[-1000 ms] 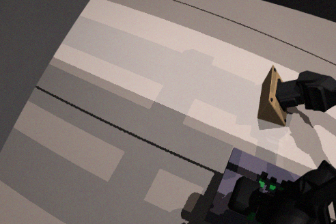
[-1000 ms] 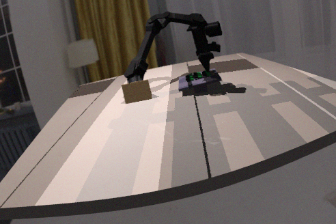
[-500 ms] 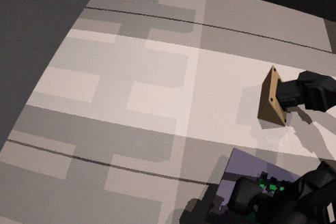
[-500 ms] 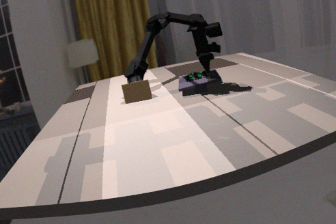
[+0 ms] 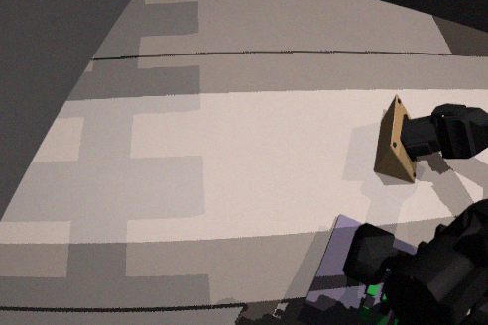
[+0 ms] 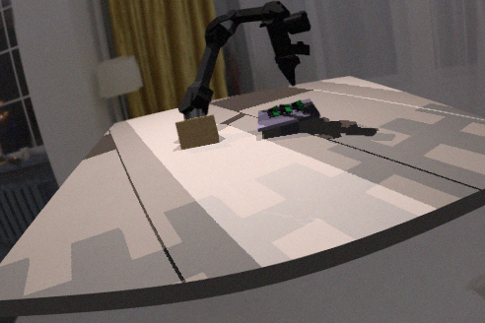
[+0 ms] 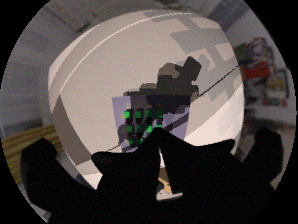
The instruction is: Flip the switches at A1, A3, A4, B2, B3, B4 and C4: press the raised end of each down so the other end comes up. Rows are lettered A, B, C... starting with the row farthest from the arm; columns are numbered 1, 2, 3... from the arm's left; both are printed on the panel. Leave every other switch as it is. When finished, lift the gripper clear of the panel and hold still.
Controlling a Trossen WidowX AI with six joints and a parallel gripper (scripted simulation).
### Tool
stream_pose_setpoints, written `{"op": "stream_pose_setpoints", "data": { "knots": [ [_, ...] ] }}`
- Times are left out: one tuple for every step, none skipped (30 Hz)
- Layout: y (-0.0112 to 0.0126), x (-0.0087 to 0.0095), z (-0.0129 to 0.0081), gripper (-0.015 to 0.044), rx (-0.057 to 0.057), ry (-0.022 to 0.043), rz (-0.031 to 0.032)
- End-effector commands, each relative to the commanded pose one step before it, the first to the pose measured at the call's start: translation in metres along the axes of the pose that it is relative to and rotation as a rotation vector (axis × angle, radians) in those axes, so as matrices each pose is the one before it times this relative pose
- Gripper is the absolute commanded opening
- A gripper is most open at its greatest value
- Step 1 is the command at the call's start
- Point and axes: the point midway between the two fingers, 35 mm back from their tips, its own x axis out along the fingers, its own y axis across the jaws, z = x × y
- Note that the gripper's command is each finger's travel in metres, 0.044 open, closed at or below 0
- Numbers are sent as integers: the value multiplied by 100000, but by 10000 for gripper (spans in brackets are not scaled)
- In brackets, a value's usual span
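The lilac switch panel [image 6: 308, 105] [image 5: 342, 246] [image 7: 123, 106] lies flat on the table, with several green rocker switches [image 6: 285, 108] [image 7: 140, 125] on it. Its shadow falls over the near side. My gripper [image 6: 291, 79] [image 7: 157, 129] is shut and empty. In the exterior view it hangs well above the panel, fingertips pointing down, not touching any switch. In the top view the arm [image 5: 436, 275] covers most of the panel, and only a few green spots [image 5: 373, 291] show. I cannot read the switch positions or the printed labels.
A tan wedge-shaped mount [image 5: 394, 142] [image 6: 197, 132] holds the arm's base on the table. The table top [image 6: 246, 180] is patterned in grey and beige blocks with a curved front edge. A yellow curtain [image 6: 148, 23] and a window are behind.
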Motion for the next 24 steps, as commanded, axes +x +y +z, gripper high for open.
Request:
{"op": "stream_pose_setpoints", "data": {
  "knots": [
    [-1413, 183, -1239, 0, 1000, 1357, 202],
    [0, 0, 0, 0, 0, 0, 0],
    [0, 0, 0, 0, 0, 0, 0],
    [-5, 197, 8, 0, 2, -153, -16],
    [-10, 589, 15, 0, 3, -456, -31],
    [-1, 976, -9, 0, -6, -749, 2],
    [19, 967, -54, 0, -20, -733, 68],
    [20, 575, -55, 0, -18, -431, 72],
    [8, 191, -22, 0, -7, -142, 29],
    [0, 0, 0, 0, 0, 0, 0],
    [0, 0, 0, 0, 0, 0, 0],
    [0, 0, 0, 0, 0, 0, 0],
    [0, 0, 0, 0, 0, 0, 0],
    [1, 124, -3, 0, -2, -2, 5],
    [5, 372, -13, 0, -7, -4, 19],
    [7, 371, -18, 0, -8, -3, 24],
    [3, 123, -7, 0, -3, -1, 9],
    [0, 0, 0, 0, 0, 0, 0],
    [0, 0, 0, 0, 0, 0, 0],
    [0, 25, 0, 0, 0, -1, 0],
    [0, 52, 0, 0, 0, -1, 0],
    [0, 73, 0, 0, -1, -2, 0],
    [0, 94, 0, 0, -1, -2, 1],
    [0, 118, 0, 0, -1, -3, 1]
  ]
}}
